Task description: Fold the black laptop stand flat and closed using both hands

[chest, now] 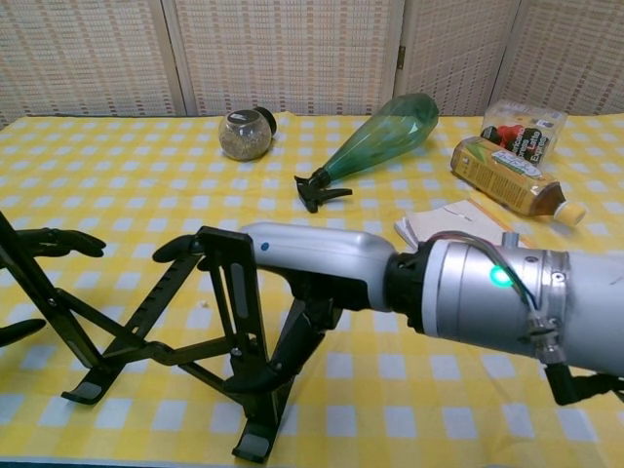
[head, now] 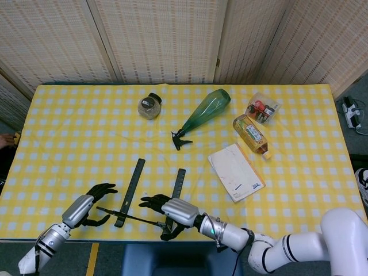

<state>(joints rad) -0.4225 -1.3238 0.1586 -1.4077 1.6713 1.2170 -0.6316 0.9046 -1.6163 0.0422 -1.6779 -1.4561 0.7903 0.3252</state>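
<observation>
The black laptop stand (head: 131, 187) stands unfolded near the table's front edge, its two long bars pointing away from me and thin cross struts joining them. In the chest view the stand (chest: 239, 322) rises as an X-shaped frame. My right hand (head: 172, 208) grips the right bar; the chest view shows the right hand (chest: 312, 258) with fingers over the bar's top and the thumb under it. My left hand (head: 86, 206) is beside the left bar, fingers spread. In the chest view the left hand's fingers (chest: 49, 241) sit above and below that bar without closing on it.
Behind the stand lie a round glass jar (head: 149, 106), a green spray bottle (head: 204, 110) on its side, a tea bottle (head: 251, 135), a clear snack box (head: 262, 108) and a white booklet (head: 236, 171). The yellow checked table's front edge (head: 115, 237) is just below the hands.
</observation>
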